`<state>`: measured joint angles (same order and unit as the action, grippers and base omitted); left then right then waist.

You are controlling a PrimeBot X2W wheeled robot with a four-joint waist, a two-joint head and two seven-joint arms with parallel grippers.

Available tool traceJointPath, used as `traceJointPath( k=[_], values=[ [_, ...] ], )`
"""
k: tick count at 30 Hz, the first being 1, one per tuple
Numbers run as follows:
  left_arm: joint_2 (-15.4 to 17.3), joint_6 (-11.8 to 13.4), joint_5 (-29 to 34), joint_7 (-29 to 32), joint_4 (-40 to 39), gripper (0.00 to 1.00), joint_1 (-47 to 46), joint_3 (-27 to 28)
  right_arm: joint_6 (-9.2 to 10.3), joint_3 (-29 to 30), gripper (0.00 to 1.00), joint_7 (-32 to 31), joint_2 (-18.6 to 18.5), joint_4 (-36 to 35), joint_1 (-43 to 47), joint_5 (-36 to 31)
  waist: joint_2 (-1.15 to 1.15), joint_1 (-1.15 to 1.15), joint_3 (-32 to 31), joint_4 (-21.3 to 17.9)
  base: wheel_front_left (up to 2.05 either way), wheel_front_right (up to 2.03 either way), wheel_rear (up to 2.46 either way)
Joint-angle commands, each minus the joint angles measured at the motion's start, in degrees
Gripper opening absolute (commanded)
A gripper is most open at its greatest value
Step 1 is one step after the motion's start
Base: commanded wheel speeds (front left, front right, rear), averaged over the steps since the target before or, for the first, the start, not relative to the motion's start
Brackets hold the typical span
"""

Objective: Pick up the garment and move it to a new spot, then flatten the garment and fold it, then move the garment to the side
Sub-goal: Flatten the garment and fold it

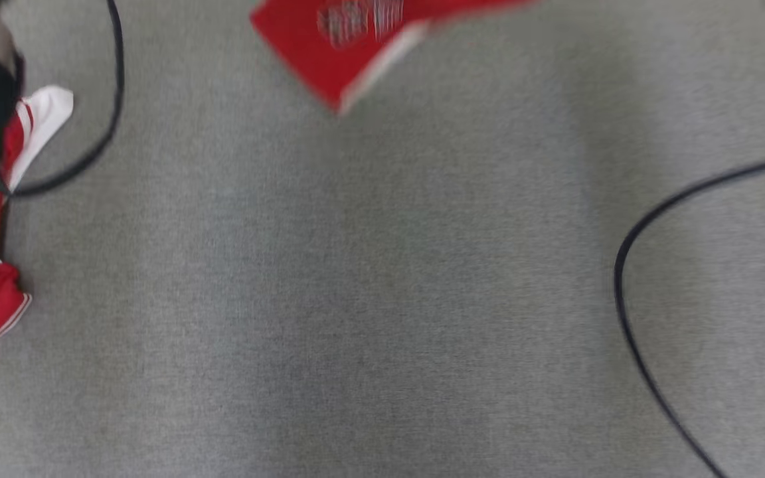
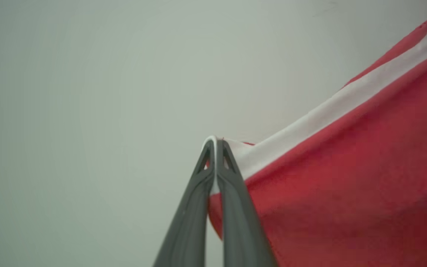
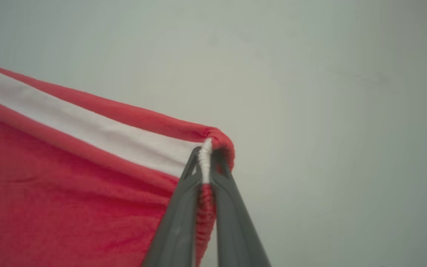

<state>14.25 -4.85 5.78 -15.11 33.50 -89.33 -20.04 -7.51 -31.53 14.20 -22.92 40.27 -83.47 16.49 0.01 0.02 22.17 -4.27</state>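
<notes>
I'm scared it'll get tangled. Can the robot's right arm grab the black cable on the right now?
Probably not. The right gripper is shut on a corner of the red garment, so it isn't free for the cable; it would have to let go first.

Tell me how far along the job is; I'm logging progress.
Done: the garment is picked up, with the left gripper and the right gripper each shut on a white-striped edge. In hand: it is held spread between them, apparently being carried. Left: laying it flat on the grey surface, folding it and moving it aside; none of that looks begun.
</notes>
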Motion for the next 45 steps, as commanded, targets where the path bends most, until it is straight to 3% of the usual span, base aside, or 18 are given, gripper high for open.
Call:
traceJointPath(
  k=[1,7,17,24,33,45],
  values=[
    [-0.2,0.7,-0.1,-0.1,-0.5,0.00,-1.7,-0.2,0.04,0.0,0.00,0.4,0.4,1.3,-1.7,-0.1,-0.01,-0.02,3.1,1.8,0.00,0.00,0.00],
    [0.1,1.5,-1.9,-0.1,-4.3,0.00,0.7,-1.9,0.04,-1.5,0.00,1.0,0.8,5.3,-0.9,-1.3,-0.01,-0.02,5.2,2.9,0.00,0.00,0.00],
    [-1.7,5.4,-10.0,-0.1,-11.7,0.00,21.6,2.0,0.04,-5.6,0.00,1.0,-2.5,-2.7,17.3,1.9,-0.01,-0.02,4.4,3.3,0.00,0.00,0.00],
    [-4.8,4.4,-12.5,-0.1,-15.3,0.00,42.1,5.7,0.05,-6.1,0.00,1.0,-5.5,-11.1,35.2,7.6,-0.01,-0.02,0.2,2.9,0.00,0.00,0.00],
    [-8.9,2.6,-11.9,-0.1,-13.9,0.00,61.3,9.2,0.05,-6.6,0.00,1.0,-4.7,-18.9,54.9,12.4,-0.01,-0.02,-7.6,1.1,0.00,0.00,0.00],
    [-10.9,1.0,-12.1,-0.1,-9.7,0.00,78.4,12.2,0.05,-7.0,0.00,1.0,-3.7,-18.9,71.7,13.2,-0.01,-0.02,-19.2,2.1,0.00,0.00,0.00]
  ],
)
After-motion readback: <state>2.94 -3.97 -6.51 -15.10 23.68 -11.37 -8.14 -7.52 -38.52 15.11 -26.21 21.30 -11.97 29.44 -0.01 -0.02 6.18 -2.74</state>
